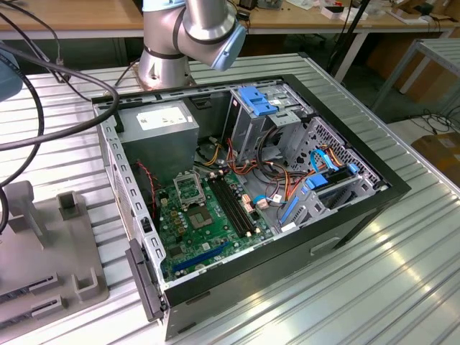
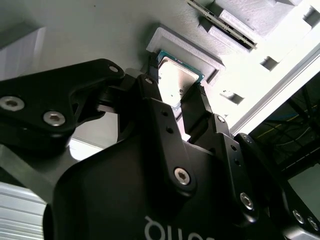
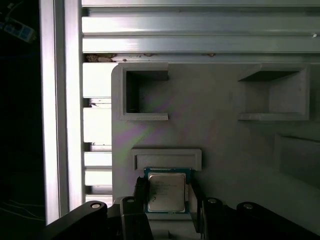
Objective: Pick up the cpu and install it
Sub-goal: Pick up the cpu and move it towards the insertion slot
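Observation:
The cpu, a small square chip with a silvery top and green edge, lies flat on a grey printed holder plate, against a raised rim. My gripper straddles it, and one black finger presses on each of two opposite edges. In the second wrist view the cpu sits between the fingertips in the same way, with my gripper shut on it. The open computer case lies on the table, and the dark framed socket shows on its green motherboard.
The grey holder plate lies at the exterior view's left, beside the case. Box-shaped pockets rise from it near the cpu. Memory slots, cables and drive cages crowd the case. The arm's base stands behind it.

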Controlling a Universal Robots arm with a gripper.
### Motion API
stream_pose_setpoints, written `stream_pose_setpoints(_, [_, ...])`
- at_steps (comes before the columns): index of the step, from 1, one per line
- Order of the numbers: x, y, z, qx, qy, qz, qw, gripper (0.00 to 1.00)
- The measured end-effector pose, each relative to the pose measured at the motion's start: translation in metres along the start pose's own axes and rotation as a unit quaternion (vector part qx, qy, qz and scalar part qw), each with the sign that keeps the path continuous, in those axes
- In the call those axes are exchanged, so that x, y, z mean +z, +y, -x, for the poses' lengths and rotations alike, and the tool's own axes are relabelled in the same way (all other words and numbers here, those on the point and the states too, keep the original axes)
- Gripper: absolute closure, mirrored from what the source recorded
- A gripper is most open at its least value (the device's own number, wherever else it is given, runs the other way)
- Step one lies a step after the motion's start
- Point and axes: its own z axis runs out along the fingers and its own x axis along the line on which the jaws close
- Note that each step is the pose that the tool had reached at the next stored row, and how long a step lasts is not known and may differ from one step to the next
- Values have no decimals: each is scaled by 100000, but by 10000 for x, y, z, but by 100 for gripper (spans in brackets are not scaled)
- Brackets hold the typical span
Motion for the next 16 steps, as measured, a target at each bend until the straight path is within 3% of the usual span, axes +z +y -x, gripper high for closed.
stream_pose_setpoints(16, [-39, 0, -1, -1, -1, 1, 100000, 56])
